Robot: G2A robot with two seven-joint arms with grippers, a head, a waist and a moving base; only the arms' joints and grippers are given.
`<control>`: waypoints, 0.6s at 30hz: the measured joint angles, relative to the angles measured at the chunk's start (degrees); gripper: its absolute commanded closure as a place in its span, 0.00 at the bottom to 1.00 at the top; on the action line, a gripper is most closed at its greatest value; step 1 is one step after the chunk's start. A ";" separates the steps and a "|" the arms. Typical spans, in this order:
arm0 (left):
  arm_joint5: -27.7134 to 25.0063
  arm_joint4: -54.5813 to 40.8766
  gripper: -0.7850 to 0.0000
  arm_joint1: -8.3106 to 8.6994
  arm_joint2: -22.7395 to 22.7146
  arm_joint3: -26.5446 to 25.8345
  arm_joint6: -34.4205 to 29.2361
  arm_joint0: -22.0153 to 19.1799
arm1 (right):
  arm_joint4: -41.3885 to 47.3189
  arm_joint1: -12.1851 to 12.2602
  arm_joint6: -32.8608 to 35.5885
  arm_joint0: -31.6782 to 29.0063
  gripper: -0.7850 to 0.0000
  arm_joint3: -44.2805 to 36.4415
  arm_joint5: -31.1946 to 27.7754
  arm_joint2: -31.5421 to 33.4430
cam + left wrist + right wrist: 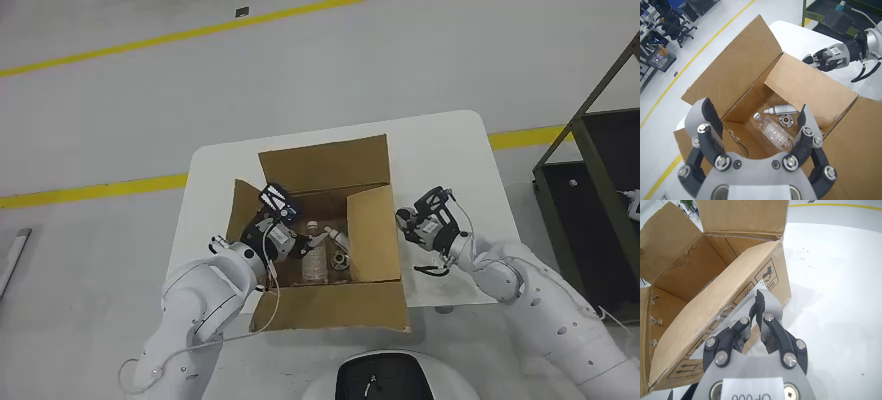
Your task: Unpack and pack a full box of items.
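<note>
We find a bottle (pixel 775 132), tube (pixel 780 109) and flange (pixel 786 120) in the box (pixel 738 79) (left gripper (pixel 756 108) spread above, right gripper (pixel 758 297) pressed together).

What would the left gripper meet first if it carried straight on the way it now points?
Likely the right flap or side of the open brown cardboard box; the open left gripper points nearly level across at it, though depth is uncertain.

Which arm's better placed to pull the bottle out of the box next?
Left. The left pincer is open and hangs over the box opening, with the clear bottle below. The right pincer is shut, outside the box beside a flap, over the table.
</note>
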 measured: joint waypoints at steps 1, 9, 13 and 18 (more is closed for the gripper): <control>0.06 -0.05 0.00 -0.01 0.02 0.01 0.09 0.06 | -0.04 -0.09 0.10 0.19 1.00 0.17 -0.12 -0.24; 3.11 -16.55 0.00 -1.43 4.76 6.52 -0.53 -2.88 | -0.58 -0.72 0.44 1.47 1.00 1.22 -0.85 -1.52; 7.95 -29.86 0.00 -2.57 7.80 12.69 -4.86 -6.44 | -0.99 -0.74 0.43 1.18 1.00 1.19 -0.98 -1.17; 12.18 -41.96 0.00 -3.50 9.76 18.95 -8.28 -9.61 | -1.11 -0.51 0.54 -0.08 1.00 0.28 -0.85 0.12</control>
